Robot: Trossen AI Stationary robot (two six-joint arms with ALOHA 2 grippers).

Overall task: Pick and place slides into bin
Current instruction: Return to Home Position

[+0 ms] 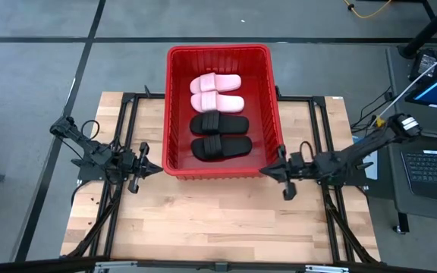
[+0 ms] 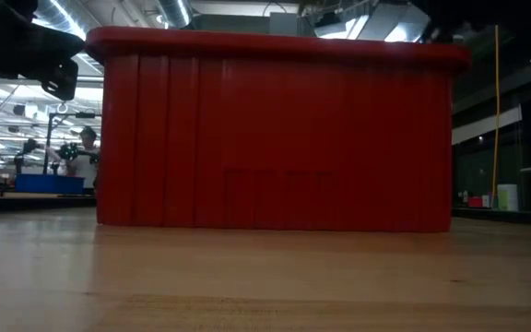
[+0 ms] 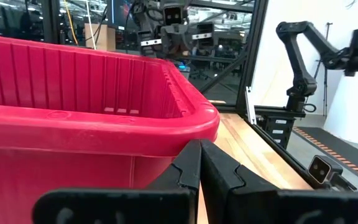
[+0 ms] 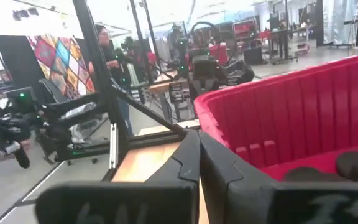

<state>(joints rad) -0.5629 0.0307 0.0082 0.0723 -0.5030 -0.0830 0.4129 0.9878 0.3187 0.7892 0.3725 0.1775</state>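
Desk (image 1: 226,220) holds the big red bin (image 1: 273,114). Two pink slides (image 1: 217,83) and two black slides (image 1: 220,147) lie inside. They look light and bendy; the wide strap seems best to grab. The left pincer (image 1: 152,169) and right pincer (image 1: 268,171) sit by the bin, closed tight, empty.
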